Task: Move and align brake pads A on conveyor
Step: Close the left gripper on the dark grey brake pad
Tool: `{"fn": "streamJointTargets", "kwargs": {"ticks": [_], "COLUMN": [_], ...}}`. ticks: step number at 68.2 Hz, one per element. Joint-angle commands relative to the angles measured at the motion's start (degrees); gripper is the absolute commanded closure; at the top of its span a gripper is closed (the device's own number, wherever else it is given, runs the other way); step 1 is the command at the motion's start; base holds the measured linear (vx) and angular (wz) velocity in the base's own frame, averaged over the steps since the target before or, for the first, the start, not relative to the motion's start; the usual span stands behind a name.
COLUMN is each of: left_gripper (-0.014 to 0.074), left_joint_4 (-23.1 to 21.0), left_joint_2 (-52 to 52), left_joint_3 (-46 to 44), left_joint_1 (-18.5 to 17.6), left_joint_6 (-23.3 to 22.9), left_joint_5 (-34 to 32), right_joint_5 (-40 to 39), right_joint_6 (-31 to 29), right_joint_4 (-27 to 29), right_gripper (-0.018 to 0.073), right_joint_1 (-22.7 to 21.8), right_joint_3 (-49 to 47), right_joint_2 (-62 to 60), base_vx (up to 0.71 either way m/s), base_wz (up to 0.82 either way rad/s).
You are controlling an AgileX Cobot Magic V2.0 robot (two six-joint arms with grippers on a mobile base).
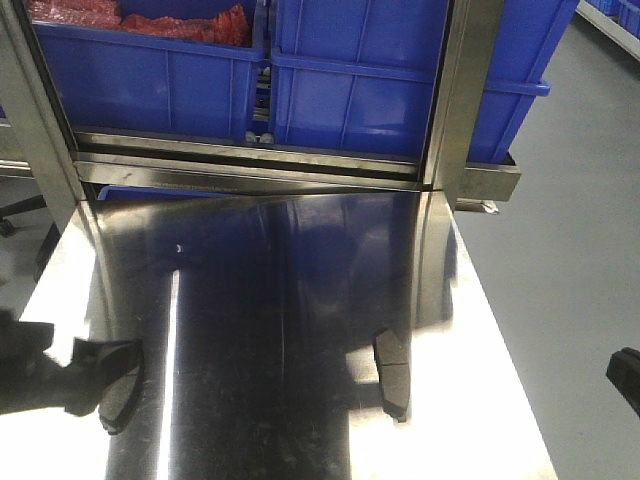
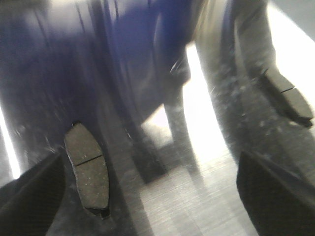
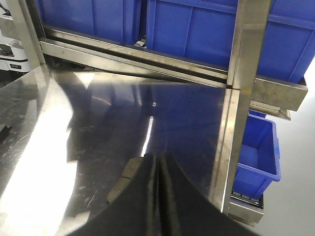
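1. Polished steel table [image 1: 300, 300] fills most of every view, and blue plastic bins [image 1: 340, 90] are stacked on a steel rack behind it. Much of the surface is washed out by glare and reflections.
2. The left gripper [image 2: 147, 187] is shown spread wide with nothing held. Only its blurred dark fingers [image 2: 29, 196] are caught, in the lower corners of the left wrist view.
3. The left-hand brake pad [image 2: 87, 169] lies flat on the table, grainy face and centre groove up, well below the left gripper's fingers. The gripper is not touching it.
4. The right-hand brake pad [image 1: 392, 375] lies flat on the table, well apart from the first.
5. The right gripper [image 3: 156, 162] is pressed together on nothing. A pale object [image 3: 129, 169] is largely hidden behind it and cannot be identified. In the front view this gripper is cut off at the right edge.
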Motion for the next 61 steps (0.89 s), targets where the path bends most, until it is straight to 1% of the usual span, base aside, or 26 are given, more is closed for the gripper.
{"fn": "streamJointTargets", "kwargs": {"ticks": [1, 2, 7, 9, 12, 16, 21, 26, 33, 38, 61], "left_gripper": [-0.0048, -0.0048, -0.0045, -0.0045, -0.0045, -0.0045, -0.0044, -0.0043, -0.0042, -0.004, -0.0022], "left_joint_4": [4.58, 5.85, 13.12, 15.23, 18.04, 19.96, 20.48, 20.42, 20.42, 20.47, 20.42], "left_joint_2": [7.92, 9.04, 14.36, 15.9, 18.23, 20.49, 23.51, 26.71, 31.26, 33.79, 39.27], "left_joint_3": [-6.23, -6.91, -10.37, -11.43, -12.88, -15.05, -17.42, -19.31, -21.89, -23.02, -23.43], "left_joint_1": [-0.25, -0.25, -0.25, -0.25, -0.25, -0.25, -0.25, -0.25, -0.25, -0.25, -0.25], "left_joint_6": [-6.58, -8.58, -15.2, -18.03, -20.71, -24.11, -26.28, -27.29, -27.41, -27.41, -27.72], "left_joint_5": [-0.54, -0.19, 1.55, 1.98, 2.9, 4.55, 6.73, 9.64, 14.72, 16.39, 15.89], "right_joint_5": [-4.33, -4.33, -4.33, -4.33, -4.33, -4.33, -4.33, -4.33, -4.33, -4.33, -4.33], "right_joint_6": [-0.12, -0.12, -0.12, -0.12, -0.12, -0.12, -0.12, -0.12, -0.12, -0.12, -0.12], "right_joint_4": [-0.01, -0.01, -0.01, -0.01, -0.01, -0.01, -0.01, -0.01, -0.01, -0.01, -0.01], "right_gripper": [0.0565, 0.0565, 0.0565, 0.0565, 0.0565, 0.0565, 0.0565, 0.0565, 0.0565, 0.0565, 0.0565], "right_joint_1": [-0.11, -0.11, -0.11, -0.11, -0.11, -0.11, -0.11, -0.11, -0.11, -0.11, -0.11], "right_joint_3": [-1.4, -1.4, -1.4, -1.4, -1.4, -1.4, -1.4, -1.4, -1.4, -1.4, -1.4], "right_joint_2": [0.69, 0.69, 0.69, 0.69, 0.69, 0.69, 0.69, 0.69, 0.69, 0.69, 0.69], "base_vx": [0.0, 0.0, 0.0, 0.0, 0.0, 0.0, 0.0, 0.0, 0.0, 0.0, 0.0], "base_wz": [0.0, 0.0, 0.0, 0.0, 0.0, 0.0, 0.0, 0.0, 0.0, 0.0, 0.0]}}
